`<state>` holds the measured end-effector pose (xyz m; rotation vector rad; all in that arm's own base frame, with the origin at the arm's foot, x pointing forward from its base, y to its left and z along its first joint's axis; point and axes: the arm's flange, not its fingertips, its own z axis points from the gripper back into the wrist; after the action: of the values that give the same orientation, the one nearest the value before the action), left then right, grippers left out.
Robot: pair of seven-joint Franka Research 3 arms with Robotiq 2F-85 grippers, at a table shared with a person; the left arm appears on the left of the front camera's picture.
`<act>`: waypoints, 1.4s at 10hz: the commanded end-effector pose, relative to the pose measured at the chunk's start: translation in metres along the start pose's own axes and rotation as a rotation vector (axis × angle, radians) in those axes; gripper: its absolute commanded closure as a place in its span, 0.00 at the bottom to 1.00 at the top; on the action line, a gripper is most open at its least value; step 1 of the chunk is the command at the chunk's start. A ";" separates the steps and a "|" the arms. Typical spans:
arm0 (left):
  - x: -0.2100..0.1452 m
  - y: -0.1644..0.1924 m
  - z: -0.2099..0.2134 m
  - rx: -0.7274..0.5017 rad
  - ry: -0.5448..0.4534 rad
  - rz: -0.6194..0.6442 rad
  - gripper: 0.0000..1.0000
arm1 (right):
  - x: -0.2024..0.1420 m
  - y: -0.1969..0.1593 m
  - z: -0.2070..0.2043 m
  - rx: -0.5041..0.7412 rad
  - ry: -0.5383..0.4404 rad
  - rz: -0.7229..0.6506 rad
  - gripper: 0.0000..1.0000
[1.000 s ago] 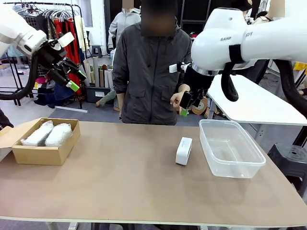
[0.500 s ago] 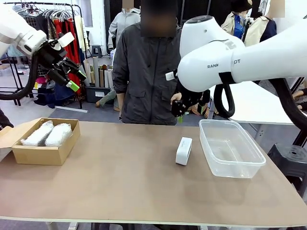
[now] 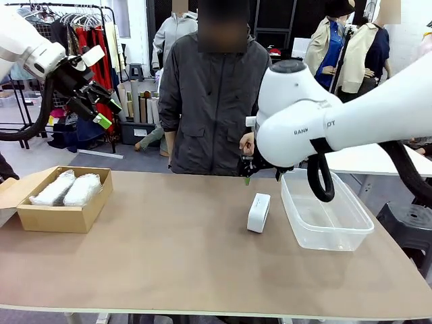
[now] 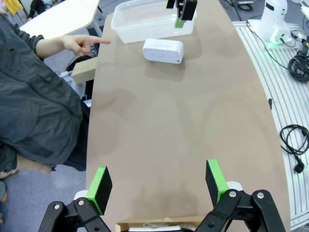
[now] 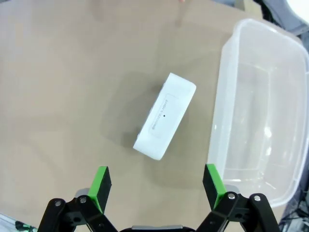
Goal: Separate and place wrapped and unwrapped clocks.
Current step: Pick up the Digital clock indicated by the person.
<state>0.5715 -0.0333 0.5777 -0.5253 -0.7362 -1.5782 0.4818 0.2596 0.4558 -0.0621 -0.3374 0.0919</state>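
Right below the wide-open, empty right gripper point(image 5: 157, 181), the bare clock point(image 5: 165, 116) sits on the table point(image 5: 58, 72) just beside the clear tub point(image 5: 223, 111), long axis slanted across the jaw line, so probably a small wrist twist first; the left gripper point(image 4: 159, 183), also open, is way farther off.

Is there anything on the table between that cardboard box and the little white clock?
Nothing: in the front view the tabletop is bare from the cardboard box to the white clock.

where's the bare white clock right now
In the front view the bare clock stands on the table right of centre, just left of the clear tub, below the open right gripper.
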 end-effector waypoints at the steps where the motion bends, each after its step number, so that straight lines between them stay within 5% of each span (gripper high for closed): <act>1: 0.000 -0.001 0.002 -0.001 0.014 0.002 0.00 | -0.003 -0.006 -0.015 -0.031 -0.002 -0.017 0.00; 7: 0.000 -0.001 0.002 -0.001 0.014 0.002 0.00 | -0.003 -0.005 -0.015 0.003 0.010 -0.002 0.00; 10: 0.000 -0.001 0.002 -0.001 0.014 0.002 0.00 | 0.021 0.021 -0.049 -0.136 0.088 -0.369 0.00; 14: 0.000 -0.001 0.002 -0.001 0.014 0.002 0.00 | 0.041 0.021 -0.087 -0.076 0.119 -0.505 0.00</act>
<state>0.5716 -0.0333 0.5779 -0.5249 -0.7366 -1.5784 0.5408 0.2736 0.3839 -0.0780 -0.2183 -0.3919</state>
